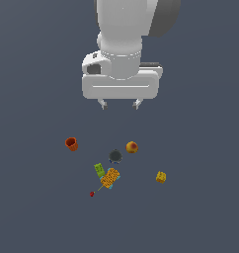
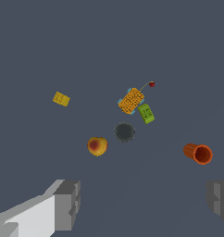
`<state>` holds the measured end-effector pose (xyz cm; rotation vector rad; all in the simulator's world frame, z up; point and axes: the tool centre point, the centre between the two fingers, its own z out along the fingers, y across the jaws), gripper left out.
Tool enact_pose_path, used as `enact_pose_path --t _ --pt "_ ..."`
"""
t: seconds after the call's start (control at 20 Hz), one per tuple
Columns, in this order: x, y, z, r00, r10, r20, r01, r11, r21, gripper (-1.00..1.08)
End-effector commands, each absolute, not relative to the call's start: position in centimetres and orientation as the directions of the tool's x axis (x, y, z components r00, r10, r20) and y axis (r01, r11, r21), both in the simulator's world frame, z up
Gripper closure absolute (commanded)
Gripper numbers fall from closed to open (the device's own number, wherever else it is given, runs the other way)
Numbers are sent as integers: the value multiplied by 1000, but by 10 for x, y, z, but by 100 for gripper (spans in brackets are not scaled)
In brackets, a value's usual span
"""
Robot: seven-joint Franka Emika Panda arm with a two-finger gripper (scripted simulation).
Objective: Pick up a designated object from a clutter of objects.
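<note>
I saw the gripper (image 1: 120,104) hanging high above the clutter, its fingers (image 2: 67,203) spread wide and holding nothing. The small bright green studded brick (image 1: 99,170) lay on the dark grey bench (image 1: 37,207) below centre in the exterior view, just beside the yellow-orange studded block (image 1: 110,178).

Desk (image 1: 32,207) matt slate-grey, smooth. Green brick (image 1: 99,170) plastic-looking, studded. Orange cup (image 1: 71,144) smooth, matt. Dark grey round thing (image 1: 115,156) dull, rough-edged.

No text, label or number can be read anywhere
</note>
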<state>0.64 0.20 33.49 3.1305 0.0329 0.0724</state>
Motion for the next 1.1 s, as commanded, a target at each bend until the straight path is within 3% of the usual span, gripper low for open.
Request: enact_pose_path --t 0.0,1.05 --pt "6 2 335 999 21 46 21 -1000 11 -92" --pt "11 -1 308 1000 14 8 14 -1000 -17 -92"
